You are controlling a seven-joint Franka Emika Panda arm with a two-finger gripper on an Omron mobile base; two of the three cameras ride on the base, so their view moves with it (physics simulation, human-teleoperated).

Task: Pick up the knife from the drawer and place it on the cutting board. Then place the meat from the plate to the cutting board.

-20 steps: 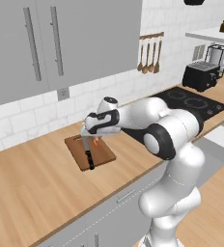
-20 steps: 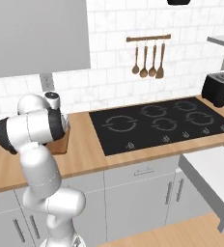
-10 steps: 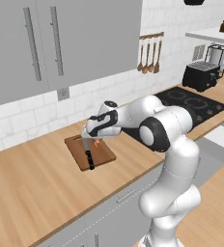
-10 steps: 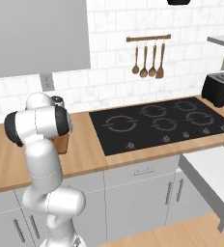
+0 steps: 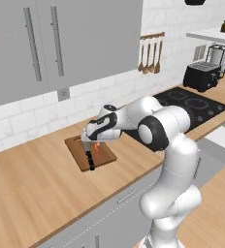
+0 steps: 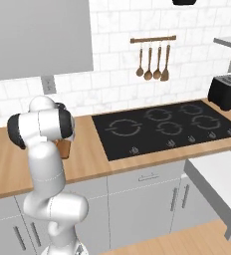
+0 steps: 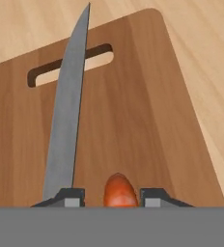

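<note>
**Meat over the board, knife close beside it**

Left base view: the claw (image 5: 96, 143) hangs low over the cutting board (image 5: 90, 152), on which the knife (image 5: 89, 158) lies with its black handle toward the near edge. A speck of orange-red meat (image 5: 96, 147) shows under the hand. The board rests on a wooden counter (image 5: 37, 189) below grey wall cabinets (image 5: 61, 38), with hanging spoons (image 5: 149, 55) and a toaster (image 5: 201, 76) further along.

Right base view: the arm hides the claw; a corner of the board peeks out beside it. A black hob (image 6: 167, 127) fills the counter's middle, and the drawer (image 6: 218, 182) stands pulled out at lower right.

Hand view: the fingertips (image 7: 71, 196) stand slightly spread on either side of the meat (image 7: 119, 190), with small gaps, so it looks let go or nearly so. The knife's blade (image 7: 68, 116) runs just beside the near fingertip. Risk, as I judge it: a sideways lift could nudge the blade, or the rounded meat could roll off the board.
</note>
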